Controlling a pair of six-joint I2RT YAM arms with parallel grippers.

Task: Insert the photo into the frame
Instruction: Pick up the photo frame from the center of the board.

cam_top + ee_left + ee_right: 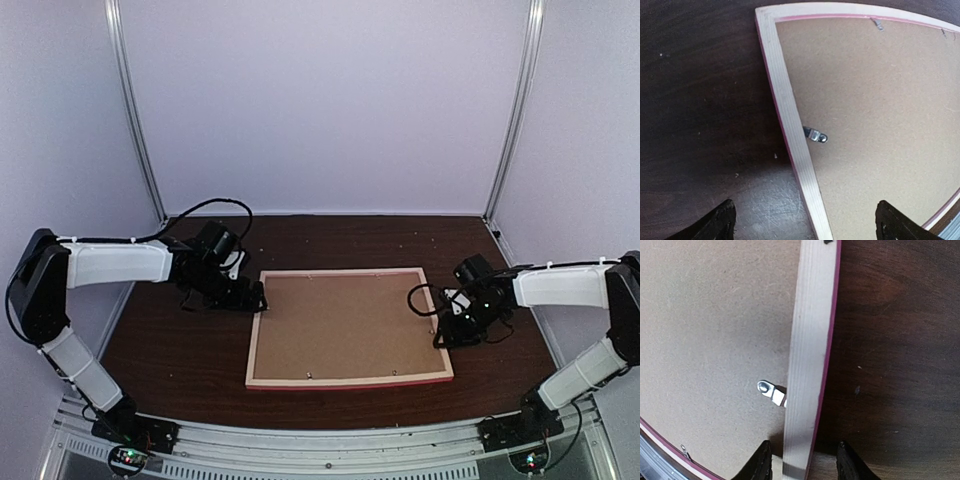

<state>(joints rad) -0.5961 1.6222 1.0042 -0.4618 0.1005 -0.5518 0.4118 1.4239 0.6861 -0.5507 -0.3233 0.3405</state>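
Two grippers flanking the frame [350,379], flat and back-up mid-table [180,350], brown board [345,325] filling it. Left gripper [805,205] spread wide astride left rail; right gripper [804,445] parted astride right rail, not pinching. Metal clip [816,135] just inside each rail. Dark tabletop showing round every edge.
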